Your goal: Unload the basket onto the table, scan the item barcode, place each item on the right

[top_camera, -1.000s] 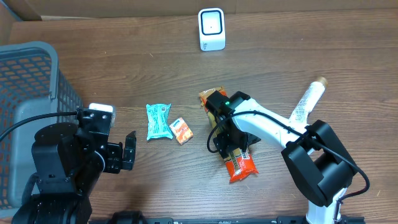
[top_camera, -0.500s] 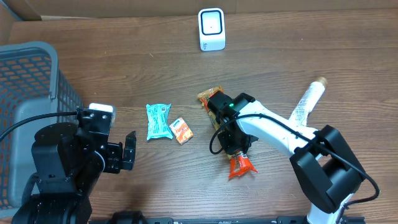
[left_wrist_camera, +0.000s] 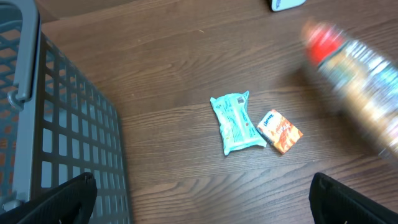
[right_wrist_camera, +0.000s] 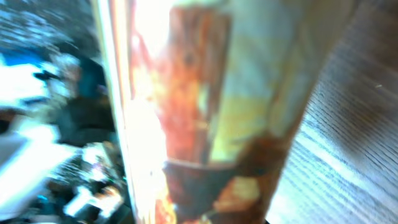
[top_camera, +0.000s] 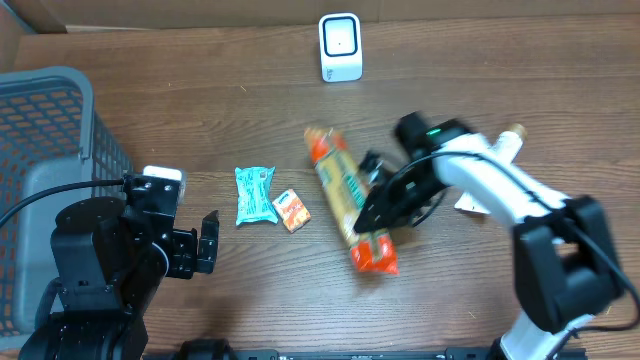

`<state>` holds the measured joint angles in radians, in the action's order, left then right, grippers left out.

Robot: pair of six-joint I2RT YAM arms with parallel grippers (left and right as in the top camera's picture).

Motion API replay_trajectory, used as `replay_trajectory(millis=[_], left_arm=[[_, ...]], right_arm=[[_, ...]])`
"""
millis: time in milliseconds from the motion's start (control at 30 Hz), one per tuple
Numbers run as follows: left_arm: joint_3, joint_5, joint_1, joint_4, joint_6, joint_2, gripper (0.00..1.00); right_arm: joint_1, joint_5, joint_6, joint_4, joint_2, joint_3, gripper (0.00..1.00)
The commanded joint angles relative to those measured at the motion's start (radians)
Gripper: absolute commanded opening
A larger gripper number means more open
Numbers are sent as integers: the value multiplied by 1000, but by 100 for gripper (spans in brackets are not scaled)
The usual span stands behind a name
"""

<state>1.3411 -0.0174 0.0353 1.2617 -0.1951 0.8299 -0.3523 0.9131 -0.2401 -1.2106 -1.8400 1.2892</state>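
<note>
We see a grey mesh basket [top_camera: 50, 120] at the tabletop's [top_camera: 200, 90] left edge; left of the middle lie a teal packet [top_camera: 255, 194] and a small orange box [top_camera: 291, 210] just beside it; toward the right edge a white tube [top_camera: 514, 132] lies, mostly hidden.

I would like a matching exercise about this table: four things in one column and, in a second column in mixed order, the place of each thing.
Things:
1. white scanner
2. teal packet
3. grey basket
4. long pack

Places:
a. held in the right hand
b. at the left edge of the table
c. standing at the far side, near the middle
d. lying flat beside the small orange box

Pairs: 1-c; 2-d; 3-b; 4-a.
</note>
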Motion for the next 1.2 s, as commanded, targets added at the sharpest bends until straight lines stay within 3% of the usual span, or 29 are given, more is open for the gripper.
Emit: replay_trajectory(millis=[0,367,533,1067,1167], left_arm=[[2,9,4,-2,-23,0,100],[2,9,4,-1,-23,0,100],[2,9,4,-2,-23,0,100],[2,9,4,-1,-23,0,100],[2,9,4,-2,-23,0,99]], right_arm=[[73,277,-137,-33,76,44,4],[153,645,-445,-351,79,89,3],[153,657,-436,-484,79,174,3],[153,655,-396,-466,198,282,3],[152,566,-335,-416,198,314,3]])
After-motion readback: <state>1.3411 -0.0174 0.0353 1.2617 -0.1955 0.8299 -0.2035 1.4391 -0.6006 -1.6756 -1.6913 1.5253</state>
